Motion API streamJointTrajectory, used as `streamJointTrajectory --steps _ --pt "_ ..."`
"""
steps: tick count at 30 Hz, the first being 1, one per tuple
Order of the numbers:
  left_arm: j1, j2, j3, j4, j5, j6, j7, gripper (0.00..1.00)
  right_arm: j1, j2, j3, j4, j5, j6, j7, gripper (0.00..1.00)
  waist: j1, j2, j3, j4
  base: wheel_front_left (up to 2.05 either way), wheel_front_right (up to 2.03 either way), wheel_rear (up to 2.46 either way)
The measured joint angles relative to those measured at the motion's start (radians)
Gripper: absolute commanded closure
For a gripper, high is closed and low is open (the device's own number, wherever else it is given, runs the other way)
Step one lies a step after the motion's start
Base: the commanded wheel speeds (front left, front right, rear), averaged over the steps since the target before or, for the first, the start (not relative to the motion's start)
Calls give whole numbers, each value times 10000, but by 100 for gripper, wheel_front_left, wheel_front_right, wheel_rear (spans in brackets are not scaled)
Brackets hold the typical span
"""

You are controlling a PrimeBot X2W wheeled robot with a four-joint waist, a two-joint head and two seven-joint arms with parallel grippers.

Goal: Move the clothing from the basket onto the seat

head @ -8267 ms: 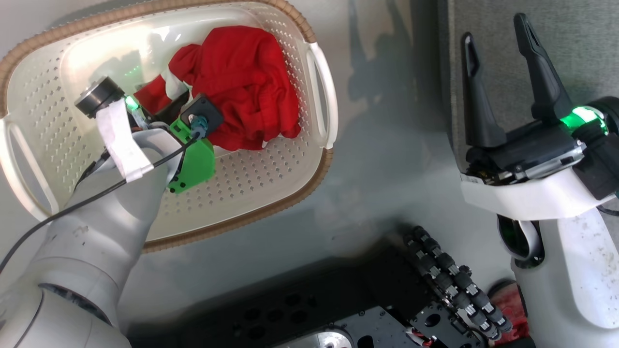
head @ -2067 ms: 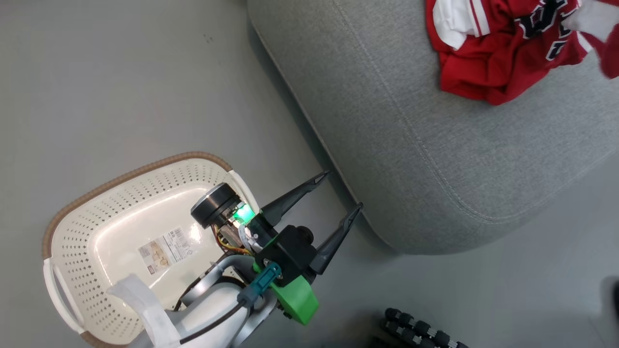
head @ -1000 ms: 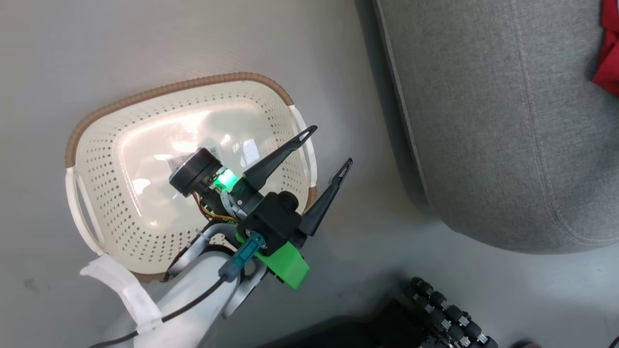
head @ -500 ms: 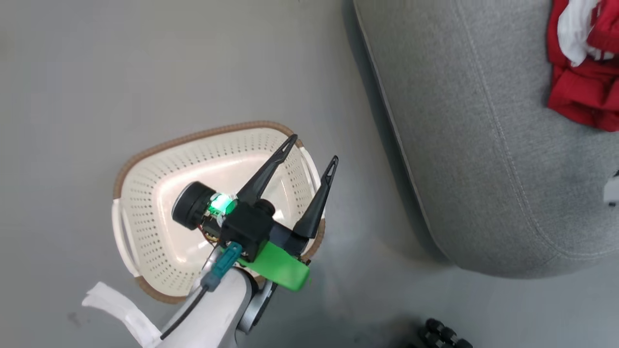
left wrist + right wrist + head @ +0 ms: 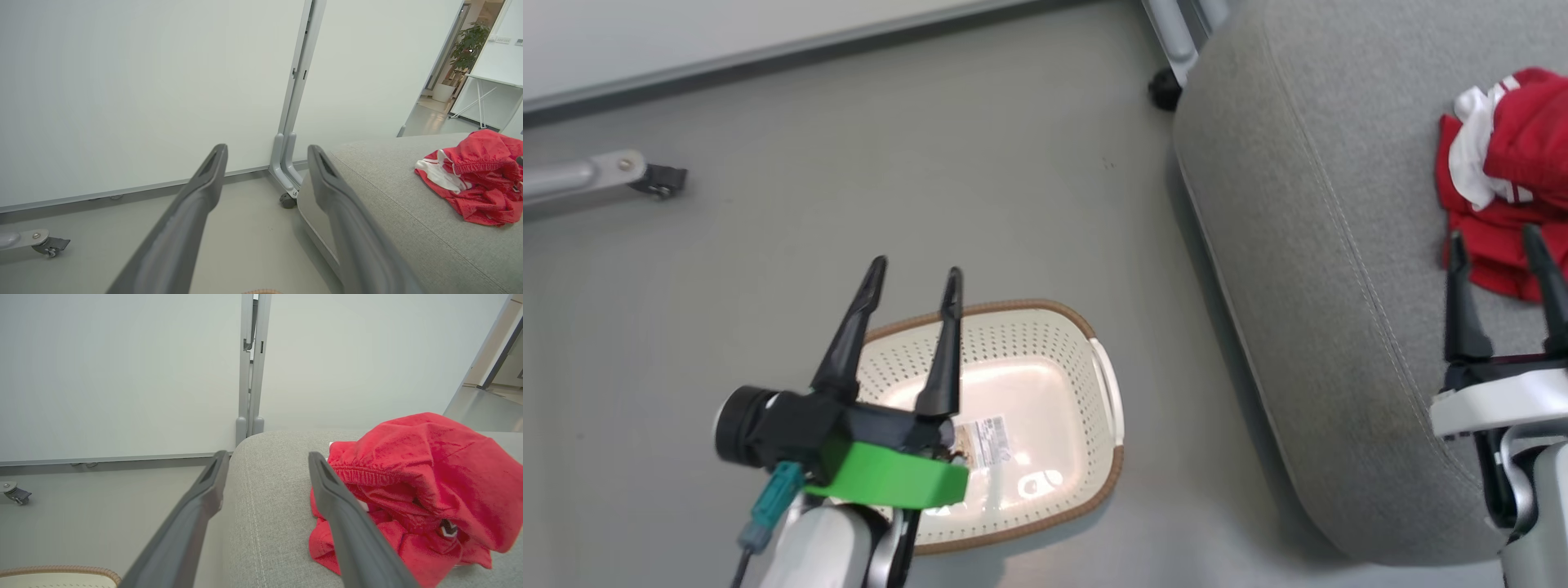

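Observation:
The red clothing (image 5: 1515, 175) lies heaped on the grey seat (image 5: 1323, 286) at the right; white sleeve fabric shows in the pile. The same clothing (image 5: 474, 179) rests on the seat (image 5: 408, 228) in the left wrist view, and the clothing (image 5: 412, 490) sits on the seat (image 5: 269, 522) just right of the fingers in the right wrist view. The cream basket (image 5: 1045, 392) stands on the floor, holding nothing but its label. My left gripper (image 5: 913, 276) hovers open above the basket's far rim. My right gripper (image 5: 1494, 237) is open over the seat, just short of the clothing.
A white partition wall (image 5: 122, 90) with a grey metal post (image 5: 294, 122) and a castor (image 5: 288, 200) stands behind the seat. Another castor foot (image 5: 645, 175) sits on the floor at the far left. The basket rim (image 5: 61, 571) shows at the lower left.
The head view has swung and tilted up, so the wall base and castors appear. My left gripper now points up the view above the basket. The right gripper has come into view.

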State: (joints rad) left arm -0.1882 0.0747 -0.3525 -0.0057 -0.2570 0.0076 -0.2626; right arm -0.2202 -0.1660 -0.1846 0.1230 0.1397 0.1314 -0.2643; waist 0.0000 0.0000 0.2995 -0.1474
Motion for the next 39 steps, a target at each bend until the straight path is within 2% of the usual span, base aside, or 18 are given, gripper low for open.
streamJointTrajectory --steps 8,16,22,28,39 --pt "1180 -190 1547 -119 293 -205 -15 0 686 -153 1200 -755 391 0 2 0 0 0 -1109 738 0 0 0" --pt "2166 -230 2276 27 290 -414 -15 0 1791 102 1835 -1559 541 0 0 0 0 0 -2091 1241 0 0 0" --pt "2828 -238 2516 -98 566 -403 -15 0 2678 336 2207 -1916 96 -2 0 0 0 0 -2747 1397 0 0 0" --pt "3557 -240 2520 -31 332 -295 -13 0 3343 426 2704 -1847 73 0 2 0 -1 0 -3171 1357 0 0 0" --pt "3976 -244 2468 171 483 -280 -15 0 3590 610 2972 -1726 6 0 0 0 0 0 -3445 1228 0 0 0"
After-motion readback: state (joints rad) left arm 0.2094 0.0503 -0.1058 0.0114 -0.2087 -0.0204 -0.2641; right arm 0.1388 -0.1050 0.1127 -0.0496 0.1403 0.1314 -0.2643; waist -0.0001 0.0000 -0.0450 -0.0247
